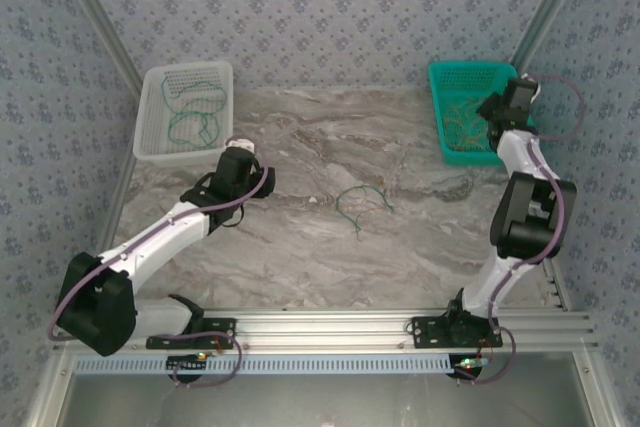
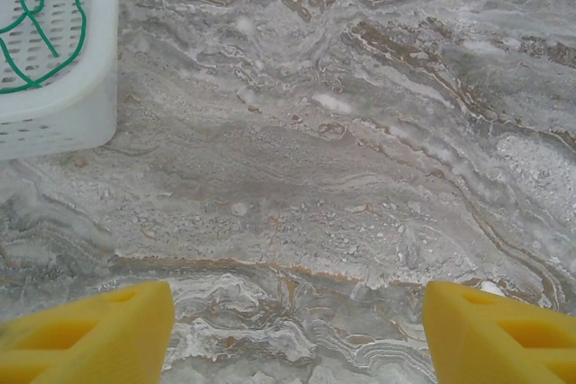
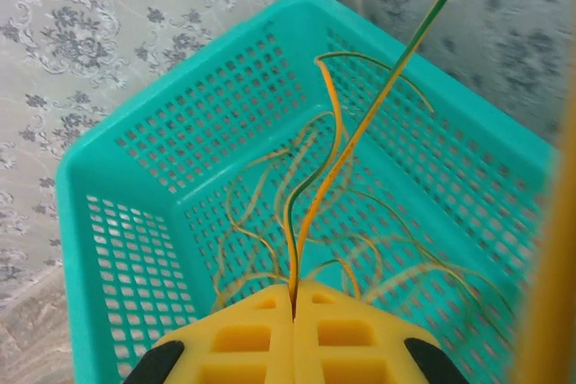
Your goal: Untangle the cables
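– Cables first: where do they lie?

– In three places. Green cables [image 1: 190, 115] curl in loose loops inside the white basket [image 1: 150, 137] at the far left of the surface [image 1: 300, 247]. One more green cable [image 1: 350, 197] lies by itself on the bare marble near the middle, well apart from both baskets. Yellow cables [image 3: 261, 195] sit in a loose tangle on the floor of the teal basket [image 3: 135, 249] at the far right.

– And the right gripper?

– The right gripper [image 3: 294, 292] hangs over the teal basket with its yellow fingers pressed together. They pinch a yellow-and-green cable [image 3: 360, 132], which climbs out of the seam between them and runs up to the top right of the wrist view. A second thin strand rises beside it from the same seam and bends over at the top. Whether that strand is part of the same cable cannot be told.

– What about the left gripper?

– The left gripper [image 2: 297, 303] stands wide, its two fingertips far apart at the lower corners of its wrist view, with nothing between them but marble. It is just beside the near corner of the white basket, not touching it. From above, it is well apart from the lone green cable.
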### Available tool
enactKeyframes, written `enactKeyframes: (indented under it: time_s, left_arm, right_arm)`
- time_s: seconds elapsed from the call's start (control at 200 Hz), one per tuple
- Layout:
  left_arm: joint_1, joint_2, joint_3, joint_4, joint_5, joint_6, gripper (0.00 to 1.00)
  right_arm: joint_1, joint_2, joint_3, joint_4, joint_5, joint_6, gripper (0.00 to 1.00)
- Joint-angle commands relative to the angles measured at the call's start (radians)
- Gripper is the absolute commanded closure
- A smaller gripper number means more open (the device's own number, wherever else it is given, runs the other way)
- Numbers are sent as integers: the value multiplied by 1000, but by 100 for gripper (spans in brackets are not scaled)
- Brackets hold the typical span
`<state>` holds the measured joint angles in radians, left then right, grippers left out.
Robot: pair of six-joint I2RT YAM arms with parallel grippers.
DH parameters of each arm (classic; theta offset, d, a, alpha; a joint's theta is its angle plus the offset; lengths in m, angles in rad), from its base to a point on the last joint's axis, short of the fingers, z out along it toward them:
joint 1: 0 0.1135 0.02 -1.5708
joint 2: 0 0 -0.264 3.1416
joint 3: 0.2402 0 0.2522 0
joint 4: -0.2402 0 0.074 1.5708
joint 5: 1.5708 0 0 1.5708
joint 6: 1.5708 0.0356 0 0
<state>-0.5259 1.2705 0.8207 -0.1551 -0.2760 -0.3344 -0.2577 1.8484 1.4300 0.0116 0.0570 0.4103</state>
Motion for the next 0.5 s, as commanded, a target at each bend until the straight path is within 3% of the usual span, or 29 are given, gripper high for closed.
enactKeyframes:
  time_s: [0.0,0.125,0.34,0.41,0.495]
  left_arm:
    - [-3,9,21,33,14,-1,27]
    - [-2,13,30,39,31,6,27]
    - [-1,39,87,-2,29,35,27]
    - [-1,43,94,0,33,31,27]
    - [-1,46,98,3,41,20,27]
  right_arm:
    - [1,130,182,-130,-52,-11,100]
    - [16,285,387,-292,-3,-1,100]
    - [29,491,628,-412,15,15,100]
    - [29,564,738,-479,-9,19,87]
    - [36,603,819,-547,-11,9,52]
